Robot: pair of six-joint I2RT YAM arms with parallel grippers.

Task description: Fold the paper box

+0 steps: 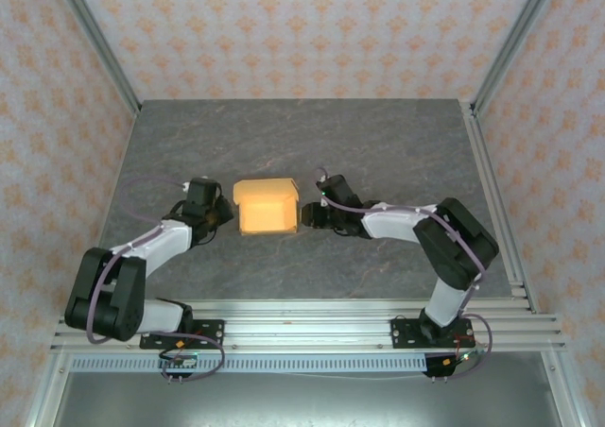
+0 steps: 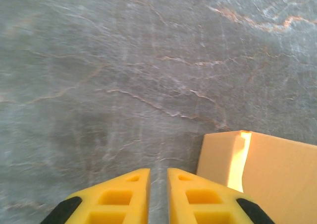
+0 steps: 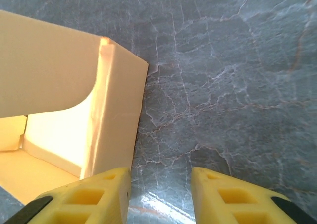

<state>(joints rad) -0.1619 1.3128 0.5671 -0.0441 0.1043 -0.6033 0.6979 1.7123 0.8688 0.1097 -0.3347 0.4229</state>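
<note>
- The paper box (image 1: pixel 267 210) is seen at the centre of the overhead frame, standing on the table (image 1: pixel 397 144) as a compact, part-raised shell. Its walls are up, and its inside lies open toward the right wrist camera.
- A curved-edged flap (image 3: pixel 44 70) is seen hanging over that opening, not yet tucked.
- The right tool (image 3: pixel 161 177) is held spread at the lower edge of its own frame. One finger is just beside the box's corner wall, and nothing is gripped.
- The left tool (image 2: pixel 158 172) is nearly pressed together and pinches nothing. The box sits to the lower right in its frame.
- Risk: the light card could be slid or tipped by a one-sided push.
- Risk: a wall could be creased or caved in if the corner is squeezed hard.
</note>
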